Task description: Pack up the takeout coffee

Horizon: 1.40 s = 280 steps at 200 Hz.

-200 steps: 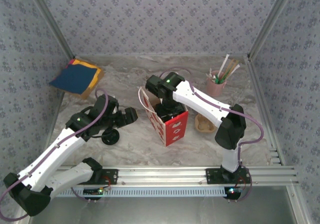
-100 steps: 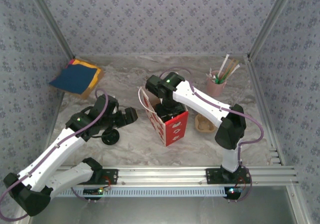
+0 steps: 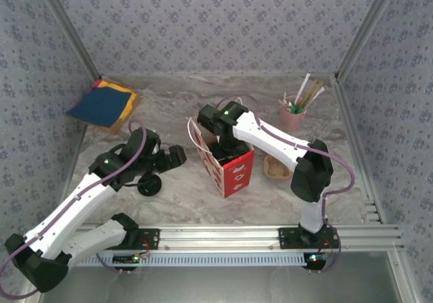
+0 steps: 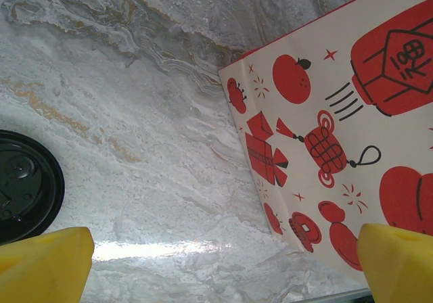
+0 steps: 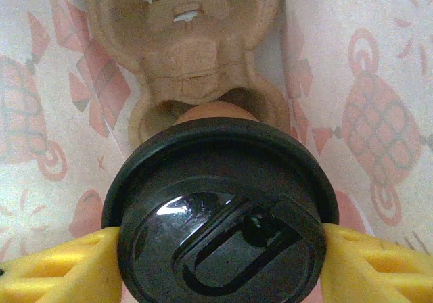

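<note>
My right gripper (image 5: 220, 266) was down inside the red and white paper bag (image 3: 233, 171), which stood in the middle of the desk (image 3: 169, 100). Its yellow fingers (image 5: 61, 269) squeezed the takeout coffee (image 5: 220, 195) from both sides, right at its black top. Below the cup I saw a brown cup carrier (image 5: 189, 46) inside the bag. My left gripper (image 4: 220, 266) hung well above the desk just beside the bag. Its jaws were wide apart and held nothing. A spare lid (image 4: 24, 184) lay flat on the desk near it, left of the bag.
</note>
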Available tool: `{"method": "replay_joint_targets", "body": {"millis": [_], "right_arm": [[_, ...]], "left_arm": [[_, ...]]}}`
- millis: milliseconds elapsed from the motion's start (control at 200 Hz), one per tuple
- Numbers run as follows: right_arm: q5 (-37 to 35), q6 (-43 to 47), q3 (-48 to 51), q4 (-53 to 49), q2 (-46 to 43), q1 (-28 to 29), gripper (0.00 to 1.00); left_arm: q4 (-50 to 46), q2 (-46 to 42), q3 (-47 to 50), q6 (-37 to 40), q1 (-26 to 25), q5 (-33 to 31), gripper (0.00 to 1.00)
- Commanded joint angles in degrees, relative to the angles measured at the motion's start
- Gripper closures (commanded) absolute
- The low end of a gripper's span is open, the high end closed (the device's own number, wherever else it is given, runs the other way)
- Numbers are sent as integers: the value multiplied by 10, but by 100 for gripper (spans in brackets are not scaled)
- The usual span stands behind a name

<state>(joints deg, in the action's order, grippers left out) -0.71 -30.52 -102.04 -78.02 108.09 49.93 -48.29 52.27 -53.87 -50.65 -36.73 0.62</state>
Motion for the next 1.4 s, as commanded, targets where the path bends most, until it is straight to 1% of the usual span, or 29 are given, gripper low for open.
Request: {"method": "replay_joint_targets", "body": {"millis": [0,599,1394], "right_arm": [[-1,7,13,11,5,-3,32],[-1,9,64,44,4,-6,32],[-4,6,69,47,1,-6,32]], "left_arm": [[-14,-5,-16,-7,5,-1,0],[-12,-7,-14,-12,4,-3,0],[-12,-12,-12,-13,4,-2,0]]}}
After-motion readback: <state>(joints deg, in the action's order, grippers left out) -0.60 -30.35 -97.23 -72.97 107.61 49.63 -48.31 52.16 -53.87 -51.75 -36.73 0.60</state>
